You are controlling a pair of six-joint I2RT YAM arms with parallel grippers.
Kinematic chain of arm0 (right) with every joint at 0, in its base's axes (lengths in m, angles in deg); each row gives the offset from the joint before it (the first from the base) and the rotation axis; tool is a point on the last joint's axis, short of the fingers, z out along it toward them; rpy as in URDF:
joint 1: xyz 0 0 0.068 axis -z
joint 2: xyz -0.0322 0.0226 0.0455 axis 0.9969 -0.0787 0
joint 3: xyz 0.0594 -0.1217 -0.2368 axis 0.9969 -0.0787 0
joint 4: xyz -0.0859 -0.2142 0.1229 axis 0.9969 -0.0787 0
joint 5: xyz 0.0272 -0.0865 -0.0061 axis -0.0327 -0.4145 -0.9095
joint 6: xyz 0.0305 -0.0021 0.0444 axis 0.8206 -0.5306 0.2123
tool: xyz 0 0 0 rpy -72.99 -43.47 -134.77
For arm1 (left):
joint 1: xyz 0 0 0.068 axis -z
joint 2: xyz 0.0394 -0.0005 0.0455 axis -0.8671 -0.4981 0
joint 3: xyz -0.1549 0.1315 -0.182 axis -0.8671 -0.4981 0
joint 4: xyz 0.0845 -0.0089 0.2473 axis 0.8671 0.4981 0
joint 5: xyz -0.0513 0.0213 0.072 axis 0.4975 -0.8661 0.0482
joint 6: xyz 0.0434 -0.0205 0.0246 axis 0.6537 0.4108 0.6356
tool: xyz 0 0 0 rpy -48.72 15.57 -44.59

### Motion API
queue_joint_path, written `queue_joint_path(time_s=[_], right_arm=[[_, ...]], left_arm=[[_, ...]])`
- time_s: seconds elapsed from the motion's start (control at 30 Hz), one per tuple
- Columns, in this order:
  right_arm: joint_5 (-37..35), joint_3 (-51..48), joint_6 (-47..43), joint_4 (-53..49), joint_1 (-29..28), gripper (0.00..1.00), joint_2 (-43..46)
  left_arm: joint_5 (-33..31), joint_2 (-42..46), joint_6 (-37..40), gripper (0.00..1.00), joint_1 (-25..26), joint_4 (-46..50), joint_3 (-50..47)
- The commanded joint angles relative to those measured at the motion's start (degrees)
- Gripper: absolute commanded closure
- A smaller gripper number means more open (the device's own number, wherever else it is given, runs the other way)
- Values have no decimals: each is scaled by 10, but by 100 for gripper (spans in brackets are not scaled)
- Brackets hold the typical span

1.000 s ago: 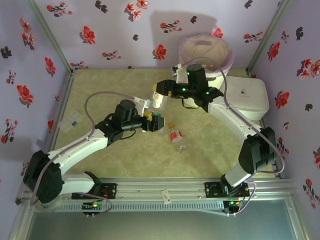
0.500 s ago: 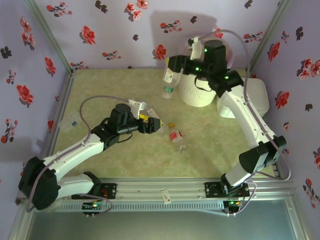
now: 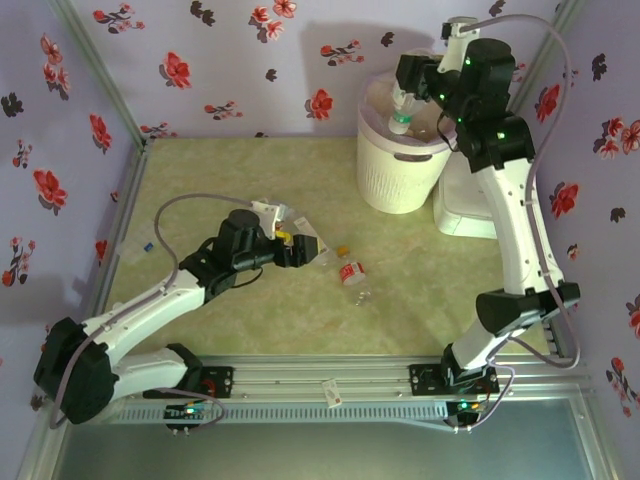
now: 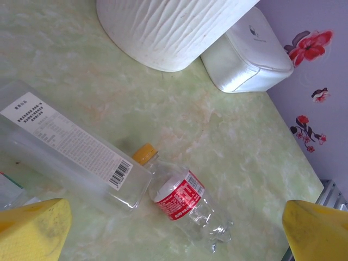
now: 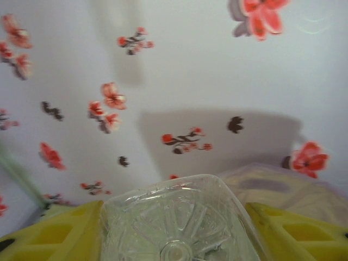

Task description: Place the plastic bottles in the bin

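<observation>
Plastic bottles are in two places here: several lie on the green table (image 3: pixel 220 170) and one is held up over the bin. On the left, the left gripper (image 3: pixel 297 247) hangs low above the table with its yellow fingers (image 4: pixel 32 231) spread wide, released, with nothing between them. Just beside it a clear flat-sided bottle (image 4: pixel 70 157) lies on its side, its white barcode label facing up. An orange cap (image 4: pixel 144 154) sits at that bottle's far corner, but I cannot tell which bottle it belongs to. Next to the right, close against it, lies a crumpled clear bottle with a red label (image 4: pixel 182 196). Further right and back, near the flowered wall, stands the bin (image 3: pixel 395 180), ribbed and cream-white. Above its open mouth the right gripper (image 3: pixel 402 100) grasps a clear bottle (image 5: pixel 174 228), with green showing at its lower end and its moulded base towards the wrist camera. A flat white box (image 3: pixel 470 210) rests just beside the bin on the right.
</observation>
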Motion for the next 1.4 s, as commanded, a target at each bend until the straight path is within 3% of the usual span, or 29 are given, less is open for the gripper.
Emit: queue_joint_path(time_s=[0.0,0.17,0.37,0.57,0.97,1.37], right_arm=[[-49,37,-26,-27,22,63,-36],[-68,88,-51,-74,30,63,-91],[-71,135,-60,-114,31,63,-161],[-56,154,-57,-131,30,63,-217],[-43,230,-69,-184,36,63,-331],[-22,232,-71,-191,44,63,-395]], left_arm=[[-16,22,-10,0,-5,7,-13],[-41,40,-21,0,-6,51,-10],[-133,77,-95,0,-9,199,8],[-202,114,-156,1,-17,241,-10],[-211,119,-189,2,-36,244,-28],[-210,103,-197,2,-39,234,-30]])
